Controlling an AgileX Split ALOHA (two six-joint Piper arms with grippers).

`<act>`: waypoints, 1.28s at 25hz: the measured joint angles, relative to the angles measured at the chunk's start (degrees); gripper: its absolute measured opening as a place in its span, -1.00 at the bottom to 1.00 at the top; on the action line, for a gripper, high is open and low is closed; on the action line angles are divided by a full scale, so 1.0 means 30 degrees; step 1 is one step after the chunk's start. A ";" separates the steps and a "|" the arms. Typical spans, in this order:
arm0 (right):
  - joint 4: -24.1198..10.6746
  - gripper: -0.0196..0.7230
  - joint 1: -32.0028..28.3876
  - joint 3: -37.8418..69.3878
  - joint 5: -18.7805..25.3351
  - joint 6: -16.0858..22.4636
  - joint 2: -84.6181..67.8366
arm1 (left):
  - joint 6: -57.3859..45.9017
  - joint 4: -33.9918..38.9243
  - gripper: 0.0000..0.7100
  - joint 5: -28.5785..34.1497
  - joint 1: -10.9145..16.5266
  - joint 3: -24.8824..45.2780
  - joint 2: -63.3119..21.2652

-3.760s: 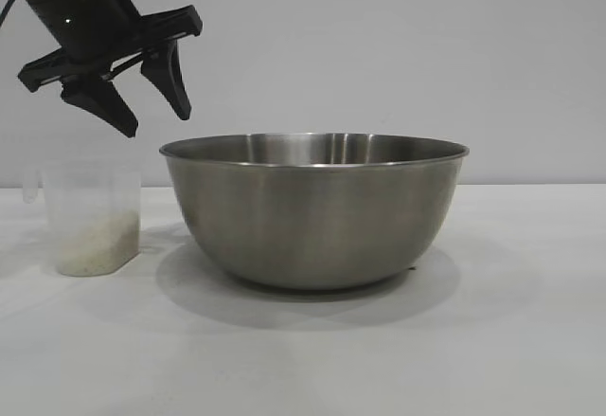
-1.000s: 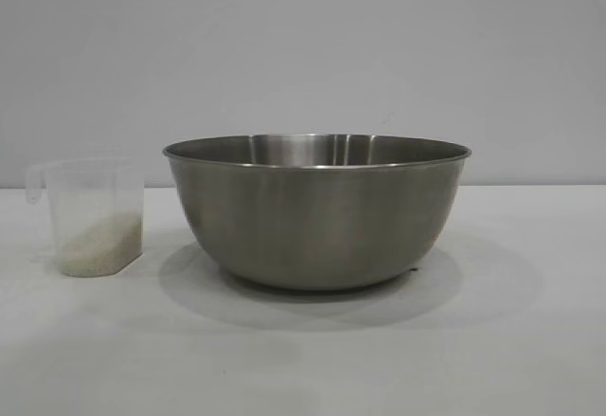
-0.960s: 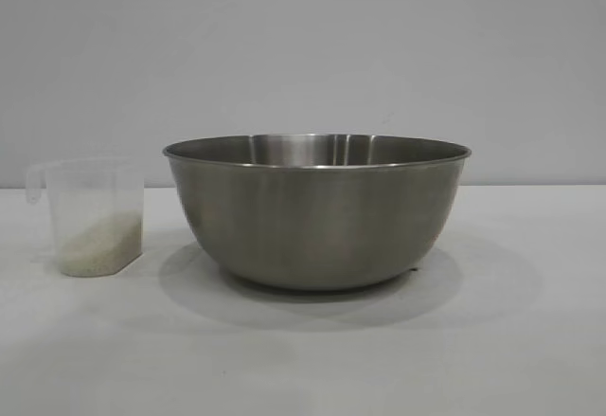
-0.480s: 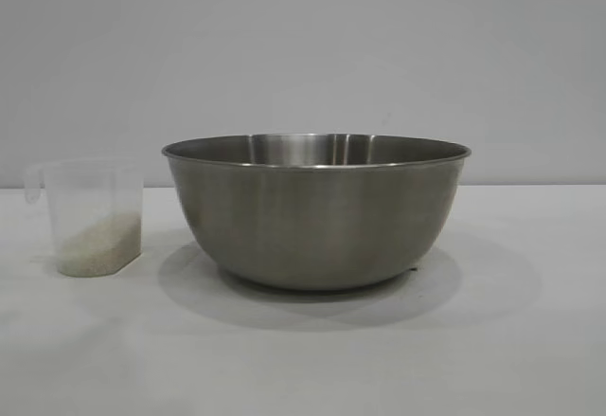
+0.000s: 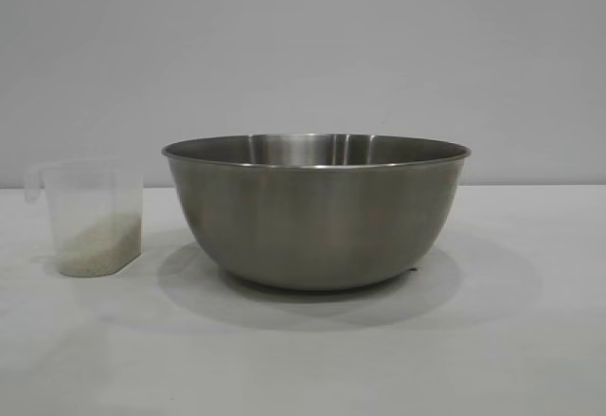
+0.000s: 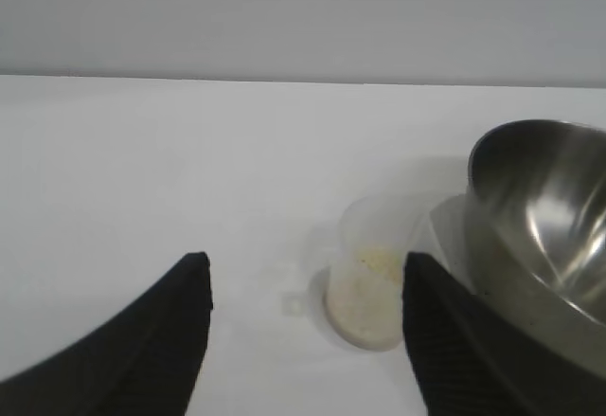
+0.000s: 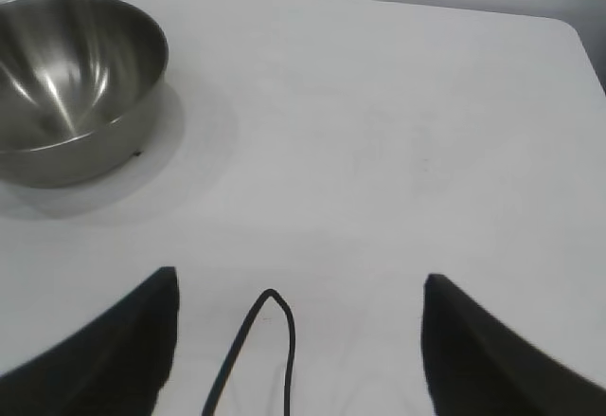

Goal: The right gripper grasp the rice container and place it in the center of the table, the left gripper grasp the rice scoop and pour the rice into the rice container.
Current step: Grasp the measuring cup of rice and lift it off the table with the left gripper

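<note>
Since the earliest exterior picture, the left tool has been drawn away from above the rice scoop (image 5: 85, 217) and is no longer seen in that view; bowl and scoop are found where they were.

In the exterior view the rice container (image 5: 315, 209) is set upright near the middle of the tabletop (image 5: 511, 340), so the placing step is judged to be done. The rice scoop is standing upright at its 9 o'clock, just beside it but apart from it, with its small handle turned away from the bowl. The rice (image 5: 97, 245) is heaped low in the scoop, and none is seen in the bowl, so the pouring is not yet done.

In its own wrist view the left tool (image 6: 303, 331) is held open, the fingers spread wide, with the rice scoop (image 6: 367, 279) seen between them but farther off; nothing is gripped. This wide opening is judged to suit a new approach to the scoop.

The right tool (image 7: 298, 340) is also held open and empty, well apart from the rice container (image 7: 71, 84), probably so that the pouring side is left free.
</note>
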 joint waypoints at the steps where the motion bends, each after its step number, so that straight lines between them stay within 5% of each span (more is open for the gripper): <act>1: 0.0000 0.29 0.0000 0.0000 0.0000 0.0000 0.0000 | 0.0000 0.0257 0.09 -0.1359 0.0000 0.0000 0.0962; 4: 0.0000 0.29 0.0000 0.0000 0.0000 0.0000 0.0000 | 0.0028 0.1080 0.09 -0.5054 0.0000 -0.0034 0.3816; 7: 0.0000 0.29 0.0000 0.0000 0.0000 0.0000 0.0000 | 0.0070 0.1426 0.09 -0.5901 0.0000 -0.0316 0.6471; 10: 0.0000 0.29 0.0000 0.0000 0.0000 0.0000 0.0000 | 0.0098 0.1508 -0.05 -0.6029 0.0000 -0.0460 0.7992; 32: 0.0000 0.29 0.0000 0.0000 0.0000 0.0000 0.0000 | 0.1755 0.0489 -0.04 -0.6129 0.0000 -0.3585 1.3351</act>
